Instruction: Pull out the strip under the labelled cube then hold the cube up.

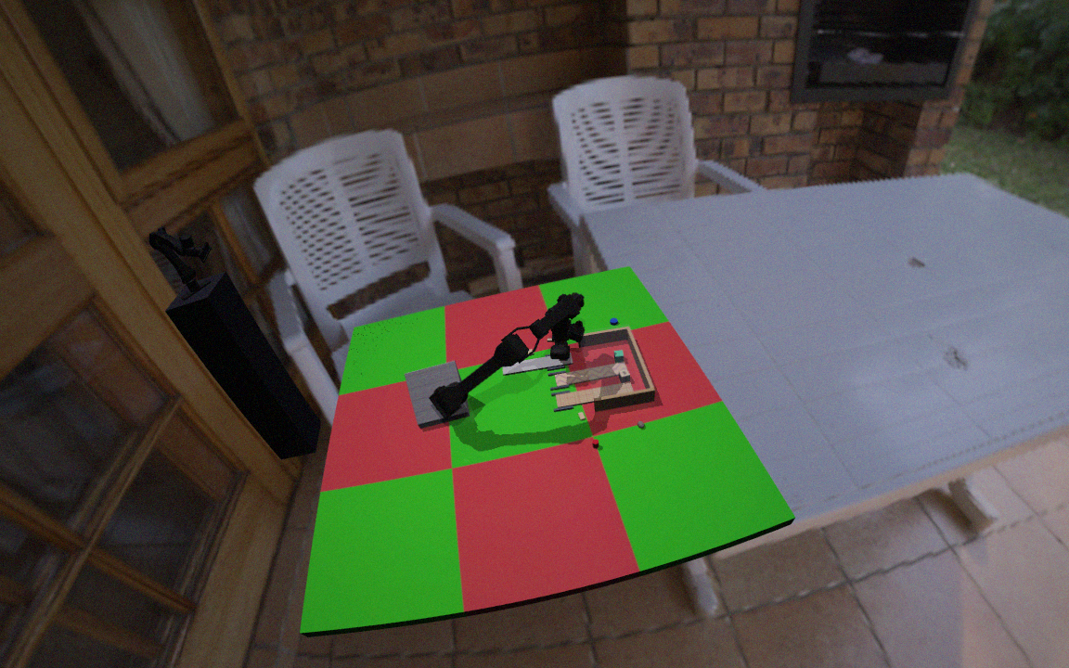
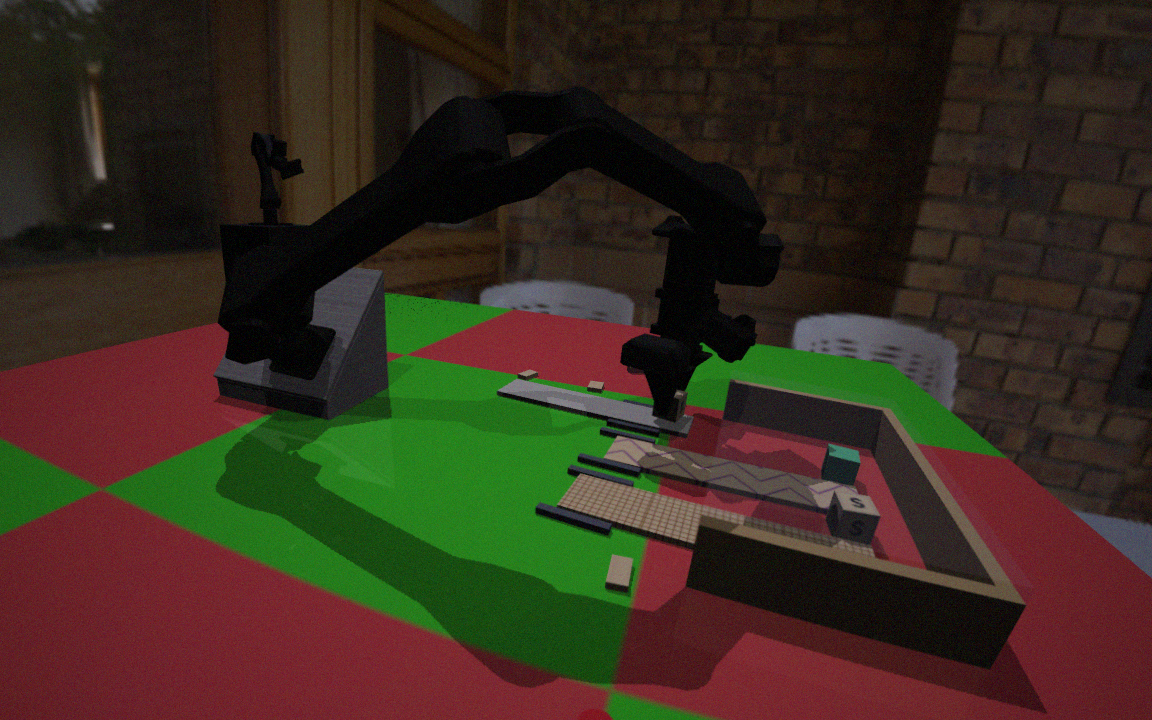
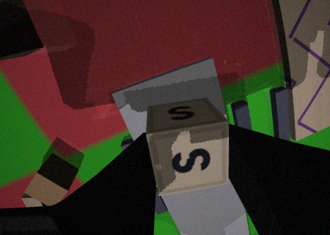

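Observation:
A pale wooden cube (image 2: 679,402) (image 3: 194,180) marked S is between my fingers, low over the far end of the plain grey strip (image 1: 532,365) (image 2: 562,399) (image 3: 206,211). I cannot tell whether it still touches the strip. My gripper (image 2: 672,411) (image 3: 181,135) is shut on this cube. The grey strip lies outside the walled frame. A zigzag strip (image 1: 588,374) (image 2: 714,471) (image 3: 309,108) and a gridded strip (image 1: 575,398) (image 2: 634,513) reach into the frame. Another S cube (image 1: 624,376) (image 2: 854,516) stands inside, by their far ends.
The wooden frame (image 1: 645,366) (image 2: 849,577) has walls at the back and sides. A teal cube (image 1: 619,353) (image 2: 840,463) stands inside it. Dark rails (image 2: 573,518) (image 3: 282,115) flank the strips. Small wooden blocks (image 2: 618,573) (image 3: 48,188) lie outside the frame, on both sides of the strips.

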Controlling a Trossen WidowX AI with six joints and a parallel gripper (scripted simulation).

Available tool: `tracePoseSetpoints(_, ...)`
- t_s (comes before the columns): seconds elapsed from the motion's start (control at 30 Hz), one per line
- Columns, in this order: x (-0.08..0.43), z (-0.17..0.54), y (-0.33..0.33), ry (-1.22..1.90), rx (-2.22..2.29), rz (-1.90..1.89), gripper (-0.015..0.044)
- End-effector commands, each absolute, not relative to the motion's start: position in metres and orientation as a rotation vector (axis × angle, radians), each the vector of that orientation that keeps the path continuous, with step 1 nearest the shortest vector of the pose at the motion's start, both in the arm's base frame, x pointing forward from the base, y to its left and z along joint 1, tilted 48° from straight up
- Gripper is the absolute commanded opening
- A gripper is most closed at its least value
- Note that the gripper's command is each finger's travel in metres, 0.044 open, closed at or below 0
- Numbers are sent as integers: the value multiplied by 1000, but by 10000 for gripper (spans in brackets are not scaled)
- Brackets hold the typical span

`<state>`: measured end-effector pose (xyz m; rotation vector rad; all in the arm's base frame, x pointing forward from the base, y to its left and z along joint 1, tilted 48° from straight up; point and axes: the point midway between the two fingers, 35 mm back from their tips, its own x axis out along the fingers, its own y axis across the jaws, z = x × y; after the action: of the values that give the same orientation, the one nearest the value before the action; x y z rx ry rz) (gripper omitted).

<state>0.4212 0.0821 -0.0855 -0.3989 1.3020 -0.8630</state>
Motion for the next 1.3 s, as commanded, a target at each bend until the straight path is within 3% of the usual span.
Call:
tracePoseSetpoints(0.0,412,-74,91,1292,-387,-853,0)
tracePoseSetpoints(1.27,308,-41,88,1295,-392,-852,0)
